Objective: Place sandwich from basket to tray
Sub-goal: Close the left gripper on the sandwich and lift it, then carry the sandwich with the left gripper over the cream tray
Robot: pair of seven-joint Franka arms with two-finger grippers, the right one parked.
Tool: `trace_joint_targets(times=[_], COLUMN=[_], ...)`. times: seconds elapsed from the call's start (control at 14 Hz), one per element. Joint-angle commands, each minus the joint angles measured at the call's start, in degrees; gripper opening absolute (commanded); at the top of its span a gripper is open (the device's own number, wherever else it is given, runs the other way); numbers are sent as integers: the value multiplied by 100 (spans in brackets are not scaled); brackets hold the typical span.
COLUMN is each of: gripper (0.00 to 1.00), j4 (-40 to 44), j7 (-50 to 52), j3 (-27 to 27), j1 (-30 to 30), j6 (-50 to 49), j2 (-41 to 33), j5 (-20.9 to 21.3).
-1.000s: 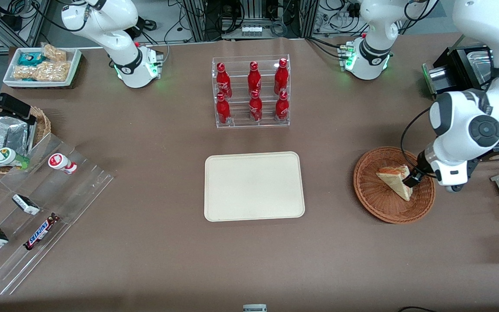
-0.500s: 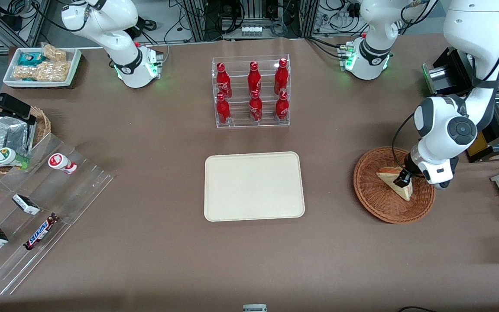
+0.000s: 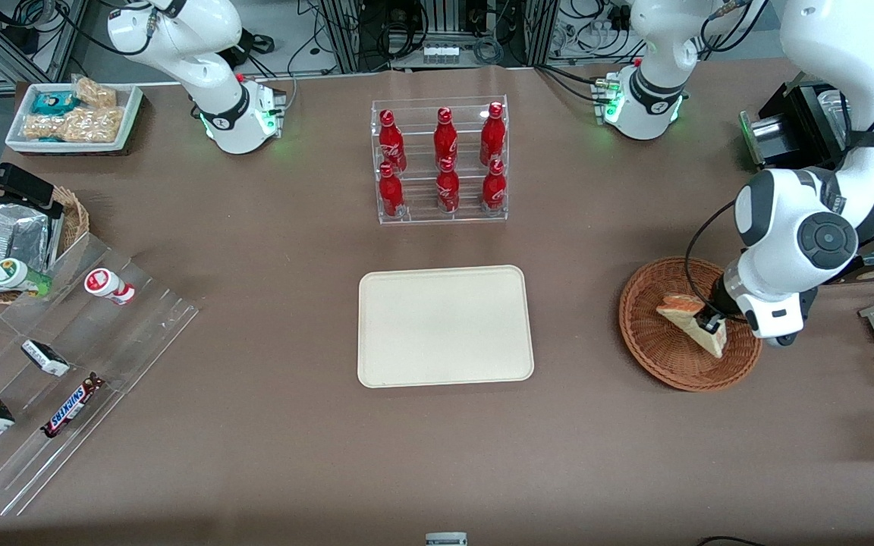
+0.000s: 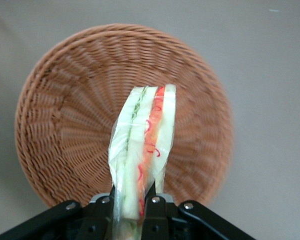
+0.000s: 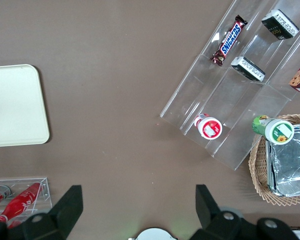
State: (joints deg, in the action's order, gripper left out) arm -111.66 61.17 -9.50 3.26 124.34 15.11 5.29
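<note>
We see the tray (image 3: 445, 326) in the middle of the table, nearer to the front camera than the rack of red bottles (image 3: 441, 161). Toward the working arm's end of the table sits the round basket (image 3: 653, 345). The sandwich (image 3: 684, 315) is over the basket, and we cannot tell if it touches the weave. The gripper (image 3: 708, 323) is squeezed tight on the sandwich's end, with the red and green layers (image 4: 145, 131) showing between its fingers (image 4: 151, 201).

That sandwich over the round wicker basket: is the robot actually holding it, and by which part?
Yes. The gripper has its jaws shut on the sandwich, pinching one end of the wedge across its bread faces, above the basket.
</note>
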Motion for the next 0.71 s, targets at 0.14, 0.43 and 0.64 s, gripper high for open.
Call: trace_joint_targets(times=[0.14,0.43,0.64], gripper=[3,4,4], j4=[1304,1980,2419], j7=[27,-664,-905], j3=[-175,-237,-228], j1=[-1159,-2301,-3022], j6=[-393,-358,-296], j2=[993,1634,2073], j5=[-63,-1,16])
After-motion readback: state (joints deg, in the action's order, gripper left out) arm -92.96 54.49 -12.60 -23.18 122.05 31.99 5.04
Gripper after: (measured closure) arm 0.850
